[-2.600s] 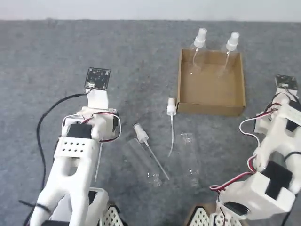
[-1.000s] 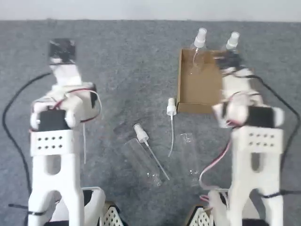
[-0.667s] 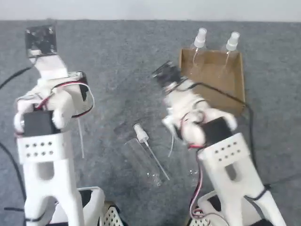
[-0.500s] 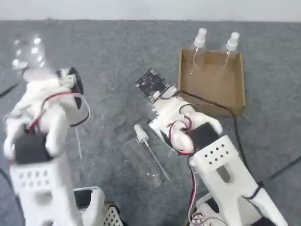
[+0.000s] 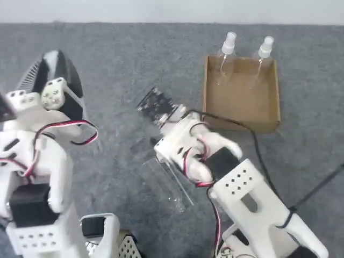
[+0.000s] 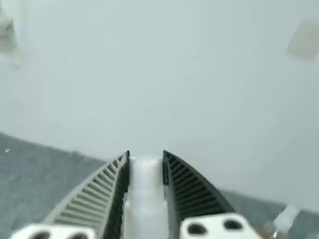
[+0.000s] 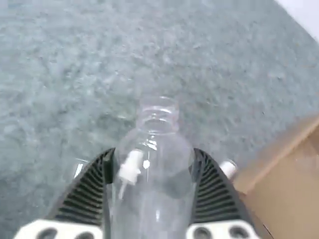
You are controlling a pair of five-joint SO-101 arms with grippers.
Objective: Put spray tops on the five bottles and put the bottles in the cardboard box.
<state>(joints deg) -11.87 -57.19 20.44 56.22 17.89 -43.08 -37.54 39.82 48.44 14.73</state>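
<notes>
Clear bottle [image 7: 159, 124], its neck uncapped, is gripped between the jaws of the right pincer [image 7: 154, 153] over the grey worktop [image 5: 134, 54], near the cardboard box [image 5: 241, 122]. A white spray top [image 6: 145, 184] is clamped in the left pincer [image 6: 145, 158], which is held high, facing a pale wall.

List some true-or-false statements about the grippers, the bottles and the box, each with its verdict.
1. The right gripper holds a clear bottle whose neck is bare. True.
2. The cardboard box holds five bottles. False: it holds two, one capped bottle and a second capped bottle.
3. The left gripper is shut on a white spray top. True.
4. The clear bottle in the right gripper sits inside the cardboard box. False: it is over the grey carpet, beside the box.
</notes>
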